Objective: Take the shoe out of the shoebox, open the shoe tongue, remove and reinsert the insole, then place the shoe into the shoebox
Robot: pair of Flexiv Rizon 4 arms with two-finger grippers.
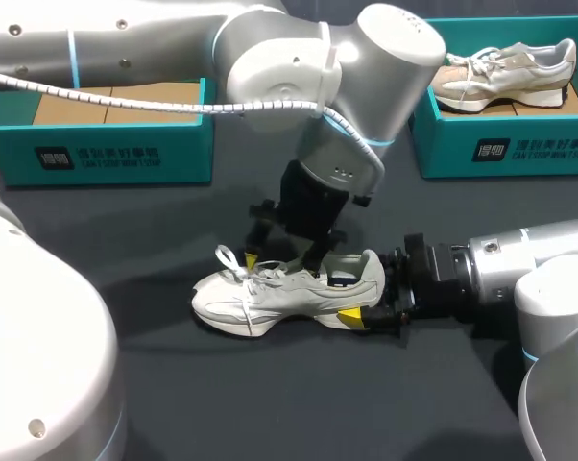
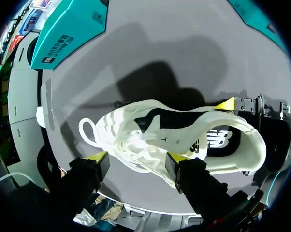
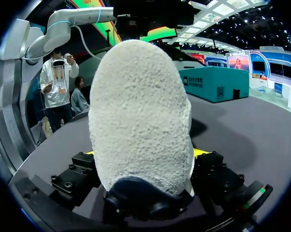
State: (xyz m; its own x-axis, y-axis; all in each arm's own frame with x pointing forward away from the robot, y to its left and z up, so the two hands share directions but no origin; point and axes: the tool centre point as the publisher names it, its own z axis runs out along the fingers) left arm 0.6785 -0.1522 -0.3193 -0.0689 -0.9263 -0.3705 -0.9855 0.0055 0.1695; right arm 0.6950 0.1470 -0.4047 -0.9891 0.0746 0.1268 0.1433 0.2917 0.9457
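1. Dark grey tabletop [image 1: 126, 240] carries the white lace-up sneaker [image 1: 289, 293], outside the teal cardboard shoebox [image 1: 107, 144].
2. Right gripper [image 1: 371, 296] is clamped on its heel [image 3: 140, 111]; left gripper [image 2: 137, 156] hangs spread over the laces [image 2: 131, 140].
3. Pinch only the tongue and lift it gently, with the heel held firm.

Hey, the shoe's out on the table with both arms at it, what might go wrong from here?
The right pincer grips only the heel of the shoe, so a hard upward pull by the open left pincer might twist the shoe or slip it free. The loose lace loop lies close to one left finger and might snag as that pincer closes.
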